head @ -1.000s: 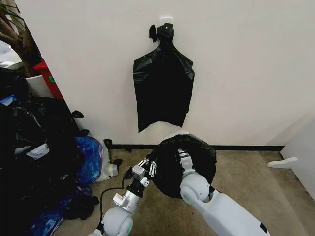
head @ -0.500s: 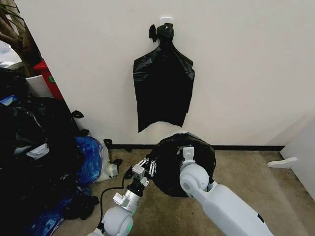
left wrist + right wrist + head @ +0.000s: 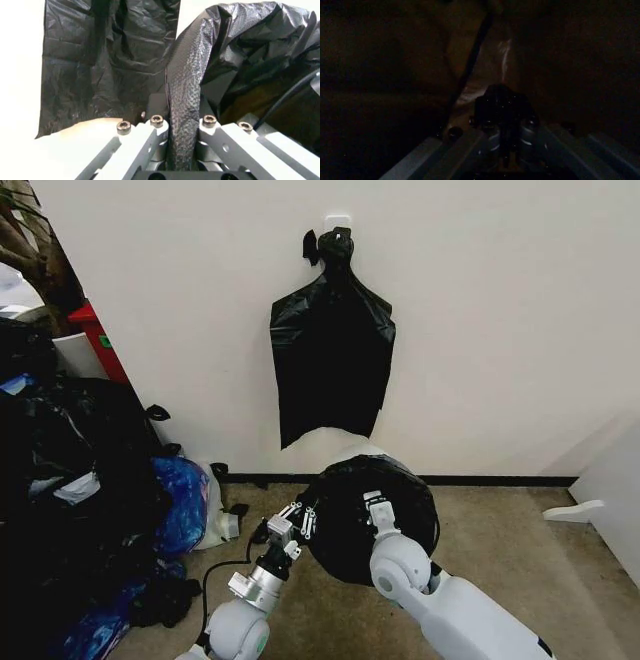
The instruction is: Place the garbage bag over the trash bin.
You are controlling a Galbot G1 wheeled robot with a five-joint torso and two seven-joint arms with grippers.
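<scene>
The left tool (image 3: 185, 127) pinches a fold of the garbage bag (image 3: 350, 515) at the trash bin's edge; the right tool (image 3: 375, 502) reaches inside, its grip unclear.

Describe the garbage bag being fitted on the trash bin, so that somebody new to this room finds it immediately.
Start at the white wall, where flat black bags hang from a hook. On the floor directly below stands the trash bin, a sliver of its cream rim showing. The garbage bag is the black one draped over it, its edge pinched in the left gripper; unlike the others, it is rounded, neither hanging nor heaped.
</scene>
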